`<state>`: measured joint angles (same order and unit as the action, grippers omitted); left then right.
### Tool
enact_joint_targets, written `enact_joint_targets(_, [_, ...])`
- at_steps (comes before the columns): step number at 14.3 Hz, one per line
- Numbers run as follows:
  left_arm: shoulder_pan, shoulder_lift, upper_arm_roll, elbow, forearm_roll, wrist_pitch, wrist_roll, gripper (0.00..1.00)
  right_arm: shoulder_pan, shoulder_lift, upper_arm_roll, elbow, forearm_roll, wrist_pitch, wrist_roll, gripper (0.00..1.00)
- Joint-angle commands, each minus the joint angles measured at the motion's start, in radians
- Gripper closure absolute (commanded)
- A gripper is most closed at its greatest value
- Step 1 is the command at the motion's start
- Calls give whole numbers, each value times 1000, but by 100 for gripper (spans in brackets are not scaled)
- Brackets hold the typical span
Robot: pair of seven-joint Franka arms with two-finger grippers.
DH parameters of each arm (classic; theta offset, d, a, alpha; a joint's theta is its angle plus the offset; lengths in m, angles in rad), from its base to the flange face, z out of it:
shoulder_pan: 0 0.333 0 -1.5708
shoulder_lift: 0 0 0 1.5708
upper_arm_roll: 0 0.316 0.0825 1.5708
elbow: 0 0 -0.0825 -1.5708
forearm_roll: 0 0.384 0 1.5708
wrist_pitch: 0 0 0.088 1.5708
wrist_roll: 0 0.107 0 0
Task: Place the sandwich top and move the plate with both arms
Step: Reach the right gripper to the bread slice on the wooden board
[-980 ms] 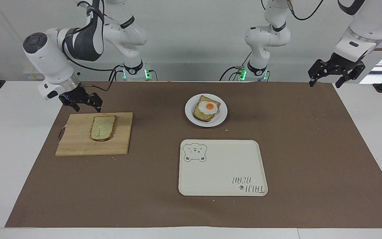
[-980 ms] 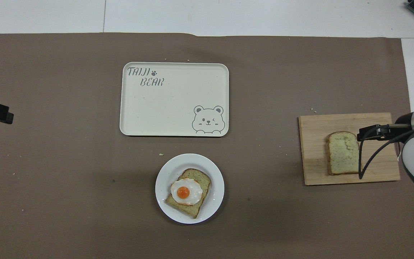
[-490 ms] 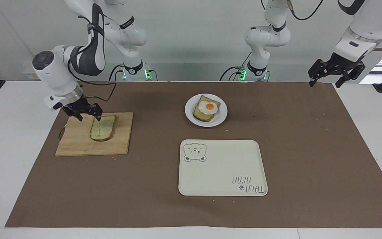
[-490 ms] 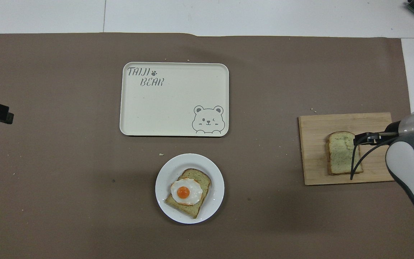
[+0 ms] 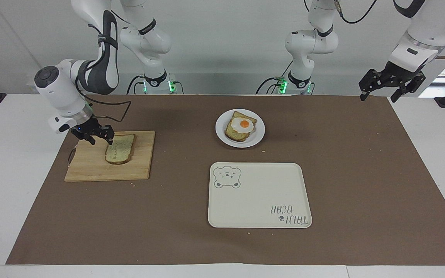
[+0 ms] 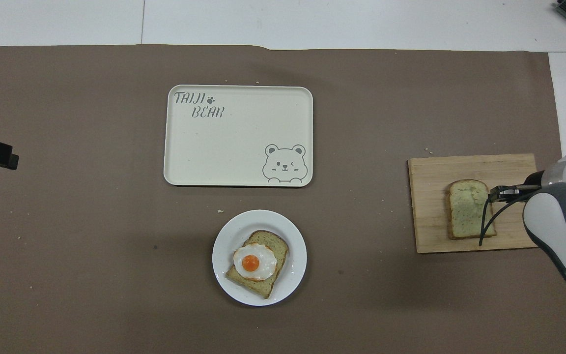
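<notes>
The sandwich top (image 5: 119, 148), a plain bread slice, lies flat on the wooden cutting board (image 5: 91, 166) toward the right arm's end of the table. My right gripper (image 5: 100, 139) is down at the slice's edge nearest that end; in the overhead view the right gripper (image 6: 495, 192) meets that edge of the slice (image 6: 467, 209). The white plate (image 5: 259, 133) holds a bread slice with a fried egg (image 5: 242, 124) and sits mid-table near the robots. My left gripper (image 5: 378, 94) hangs open and high over the table's corner at its own end, waiting.
A cream rectangular tray with a bear drawing (image 5: 259, 195) lies just farther from the robots than the plate. Brown paper covers the table, with crumbs scattered on it. The board (image 6: 430, 206) has bare wood around the slice.
My right gripper has come down from above the board's near edge to the slice's edge and its jaws have narrowed. The left arm, plate and tray have not moved.
</notes>
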<state>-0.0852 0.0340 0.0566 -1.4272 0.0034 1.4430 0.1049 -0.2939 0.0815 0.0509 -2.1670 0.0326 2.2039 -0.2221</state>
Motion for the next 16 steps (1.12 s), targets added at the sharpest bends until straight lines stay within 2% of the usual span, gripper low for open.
enact_joint_targets(1, [9, -3, -1, 13, -10, -21, 9, 0, -19, 10, 6, -39, 16, 63, -31, 57])
enact_joint_targets(6, [9, -3, -1, 13, -11, -21, 9, 0, -36, 55, 6, -65, 16, 108, -36, 57])
enact_joint_targets(7, [9, -3, -1, 13, -11, -21, 9, 0, -36, 61, 6, -73, 18, 117, -34, 59])
enact_joint_targets(8, [9, -3, -1, 13, -11, -23, 9, 0, -36, 61, 6, -80, 18, 125, -34, 75])
enact_joint_targets(9, [9, -3, -1, 13, -11, -23, 9, 0, -36, 61, 6, -82, 20, 123, -33, 100])
enact_joint_targets(13, [9, -3, -1, 13, -10, -21, 9, 0, -36, 54, 7, -54, 24, 71, -32, 100])
enact_joint_targets(16, [9, -3, -1, 13, -10, -21, 9, 0, -33, 38, 9, 37, 23, -67, -32, 100])
